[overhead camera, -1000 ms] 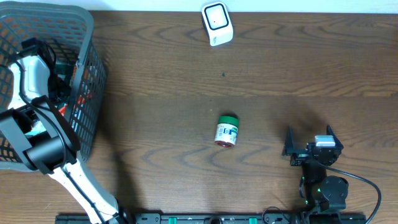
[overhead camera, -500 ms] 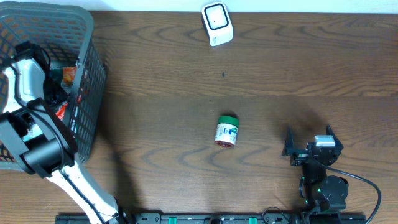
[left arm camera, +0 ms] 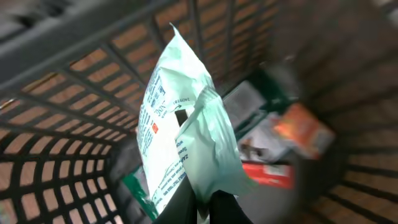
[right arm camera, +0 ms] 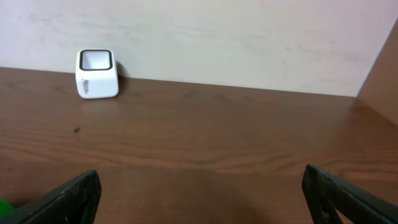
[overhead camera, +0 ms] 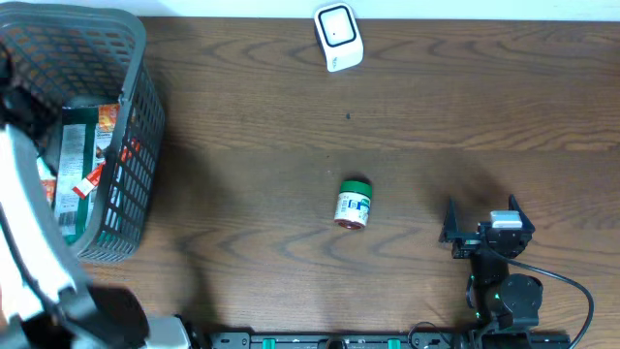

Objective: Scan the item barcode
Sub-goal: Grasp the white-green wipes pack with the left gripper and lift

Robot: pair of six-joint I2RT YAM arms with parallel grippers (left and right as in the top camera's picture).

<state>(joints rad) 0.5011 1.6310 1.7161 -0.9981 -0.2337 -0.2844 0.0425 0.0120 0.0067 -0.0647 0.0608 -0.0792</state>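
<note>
While the left end effector (left arm camera: 204, 208) is squeezed shut on the top edge of a pale green and white packet (left arm camera: 177, 124), the packet hangs down below its fingers inside the gray basket (left arm camera: 68, 87). Other packets (left arm camera: 292, 134) lie blurry lower down in the basket. From above, the basket sits at the left end of the brown tabletop (overhead camera: 252, 116), and the white left arm (overhead camera: 29, 223) reaches over it. The right end effector (overhead camera: 481, 211) is wide open and holds nothing, near the front right of the tabletop. A small jar (overhead camera: 354, 204) with a green lid lies on its side in the middle, well apart from both. The white scanner (overhead camera: 338, 37) stands at the far edge.
</note>
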